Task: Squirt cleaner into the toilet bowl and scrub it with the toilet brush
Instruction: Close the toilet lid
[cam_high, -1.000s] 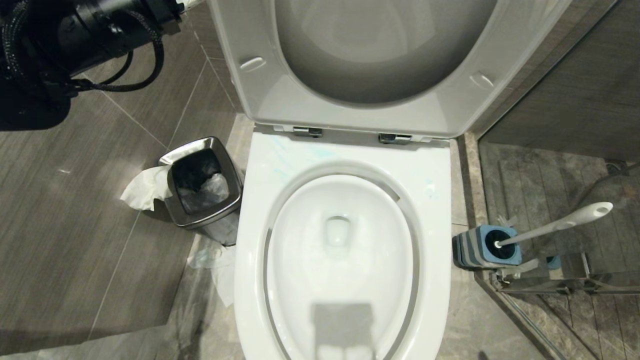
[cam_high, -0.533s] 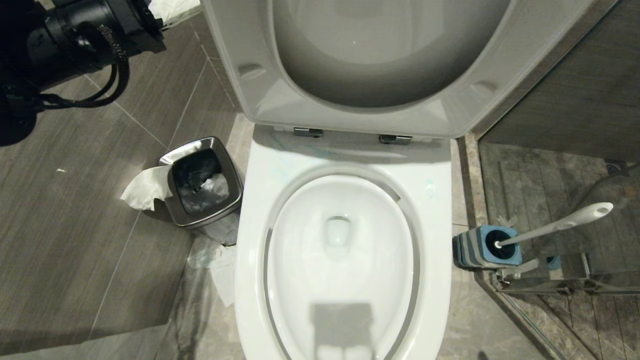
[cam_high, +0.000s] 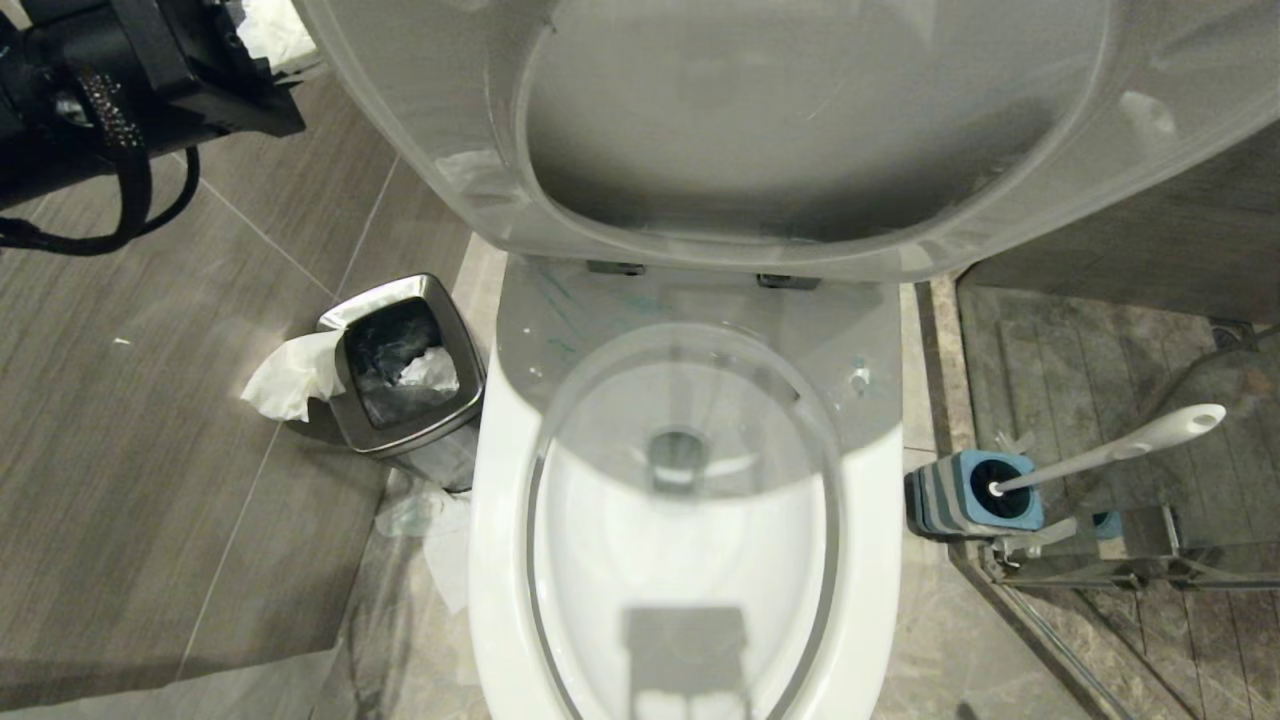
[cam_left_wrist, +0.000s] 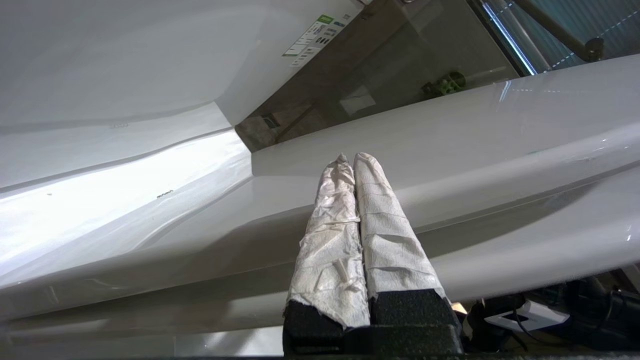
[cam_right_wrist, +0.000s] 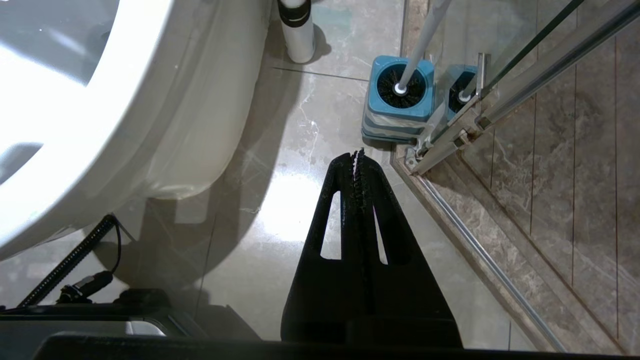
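Seat (cam_high: 480, 190) tilted over toilet bowl (cam_high: 500, 520), brush (cam_high: 1110, 450) in holder (cam_high: 950, 500)

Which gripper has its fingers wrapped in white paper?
The left gripper, shut, by the toilet seat. The right gripper's fingers are bare black, above the floor.

A glossy white ceramic toilet bowl (cam_high: 500, 560), oval with a wide flat rim, fills the centre of the head view. Its hinged seat and lid (cam_high: 480, 120) are tipped partway forward over the back of the bowl, shading the rear rim. Thin pale teal streaks of cleaner (cam_high: 565, 310) mark the shaded rear rim near the hinges. The toilet brush (cam_high: 1110, 452) stands on the floor to the right of the bowl, its slim white handle leaning rightward, its black bristle head (cam_right_wrist: 387, 85) seated in a square blue-topped holder (cam_high: 960, 495).
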